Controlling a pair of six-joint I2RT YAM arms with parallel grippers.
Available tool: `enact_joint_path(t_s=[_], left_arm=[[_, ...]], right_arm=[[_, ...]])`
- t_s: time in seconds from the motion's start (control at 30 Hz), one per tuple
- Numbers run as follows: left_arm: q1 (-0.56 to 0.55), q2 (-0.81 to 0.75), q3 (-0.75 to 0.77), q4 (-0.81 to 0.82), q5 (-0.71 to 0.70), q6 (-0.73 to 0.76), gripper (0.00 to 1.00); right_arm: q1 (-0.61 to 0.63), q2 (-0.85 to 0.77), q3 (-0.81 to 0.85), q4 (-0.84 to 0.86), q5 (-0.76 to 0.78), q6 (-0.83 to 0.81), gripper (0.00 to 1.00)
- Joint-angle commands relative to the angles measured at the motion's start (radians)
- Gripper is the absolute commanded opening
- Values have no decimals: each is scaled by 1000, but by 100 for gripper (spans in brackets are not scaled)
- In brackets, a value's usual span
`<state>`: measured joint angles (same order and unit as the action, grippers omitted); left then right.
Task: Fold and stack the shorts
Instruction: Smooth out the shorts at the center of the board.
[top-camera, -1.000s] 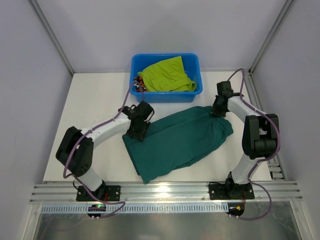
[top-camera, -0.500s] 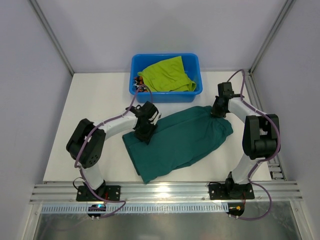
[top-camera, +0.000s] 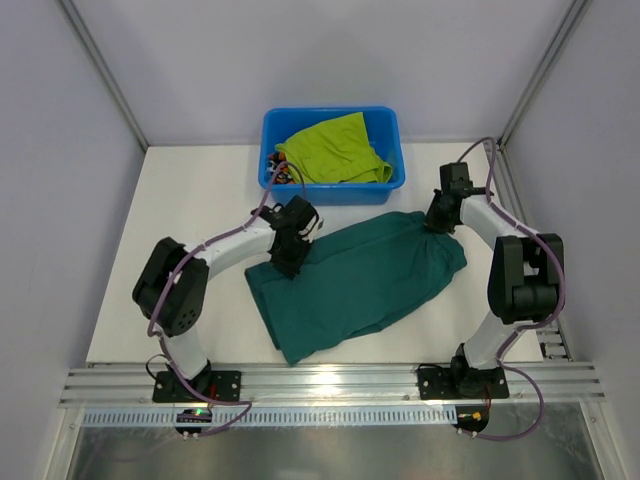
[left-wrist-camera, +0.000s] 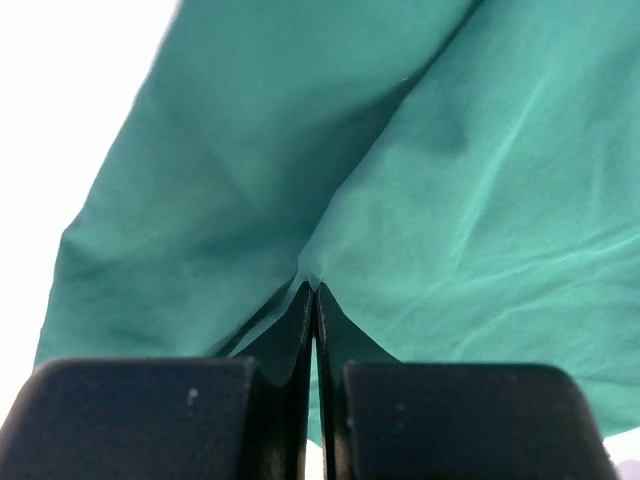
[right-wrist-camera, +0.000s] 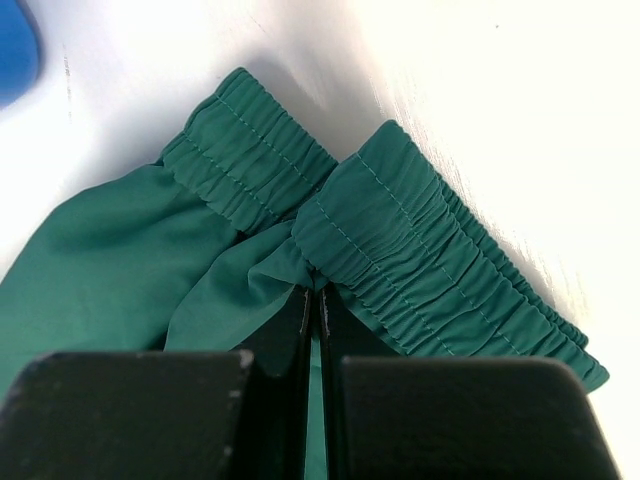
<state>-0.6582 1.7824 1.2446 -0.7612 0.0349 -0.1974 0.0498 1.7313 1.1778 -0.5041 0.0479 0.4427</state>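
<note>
Left hand (left-wrist-camera: 311, 292) pinching the dark teal shorts (top-camera: 360, 285) — right hand (right-wrist-camera: 312, 297) pinching their waistband (right-wrist-camera: 400, 240), cloth spread on white table (top-camera: 180, 220)

Your overhead view looks down and forward from above and behind the arm bases. It stands far enough back to take in the whole surface (top-camera: 180, 200), with the dark teal-green shorts (top-camera: 370, 285) near the middle and the blue tub (top-camera: 330, 190) just beyond them.

Your left wrist view sits right behind the left pincer (left-wrist-camera: 312, 300) at the shorts' left edge, so close that teal cloth nearly fills the picture.

Your right wrist view sits behind the right pincer (right-wrist-camera: 313, 300) at the shorts' far right corner. It faces down on the waistband (right-wrist-camera: 400, 250), with bare surface past it and a corner of the tub.

All three views share the shorts.
</note>
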Motion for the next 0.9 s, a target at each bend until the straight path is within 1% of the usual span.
enact_joint_path(t_s=[0.0, 0.03, 0.13, 0.17, 0.2, 0.23, 0.27, 0.3, 0.4, 0.43, 0.53, 0.57, 0.63, 0.67, 0.73, 0.8, 0.87], left_arm=[[6, -67, 47, -59, -58, -49, 0], [8, -81, 47, -69, -96, -59, 0], [6, -121, 56, -113, -142, -88, 0], [8, -127, 64, -136, -197, -102, 0], [8, -132, 84, -150, -222, -106, 0], [6, -132, 98, -165, -246, -109, 0], [6, -132, 111, -187, -315, -115, 0], [6, -129, 133, -193, -344, -120, 0], [14, -107, 165, -188, -446, -119, 0], [22, -77, 188, -185, -457, -120, 0], [78, -32, 202, -120, -487, -123, 0], [110, -6, 193, -98, -492, -120, 0], [138, 38, 182, -34, -558, -108, 0], [161, 52, 170, -3, -564, -99, 0], [181, 80, 164, 78, -543, -76, 0], [216, 120, 182, 112, -524, -74, 2], [233, 153, 209, 108, -517, -89, 7]], right_arm=[[-5, -81, -1, -10, 4, -6, 4], [-7, -88, -7, -16, 7, -2, 4], [-7, -124, -20, -27, 15, 10, 4], [-5, -140, -23, -28, 17, 19, 4], [-5, -150, -24, -30, 15, 22, 4], [-5, -159, -21, -28, 12, 27, 4], [-5, -168, -17, -30, 10, 36, 4], [-5, -174, -12, -27, 9, 42, 4], [-5, -167, 13, 15, -16, 62, 4], [-5, -158, 22, 53, -25, 68, 4], [-7, -84, 45, 116, -49, 96, 4], [-5, -60, 52, 131, -96, 100, 4], [-5, 9, 51, 192, -131, 120, 4], [-7, 29, 43, 220, -149, 129, 4], [-8, 85, 33, 278, -163, 152, 4], [-11, 123, 43, 291, -177, 157, 4], [-11, 160, 57, 311, -201, 153, 9]])
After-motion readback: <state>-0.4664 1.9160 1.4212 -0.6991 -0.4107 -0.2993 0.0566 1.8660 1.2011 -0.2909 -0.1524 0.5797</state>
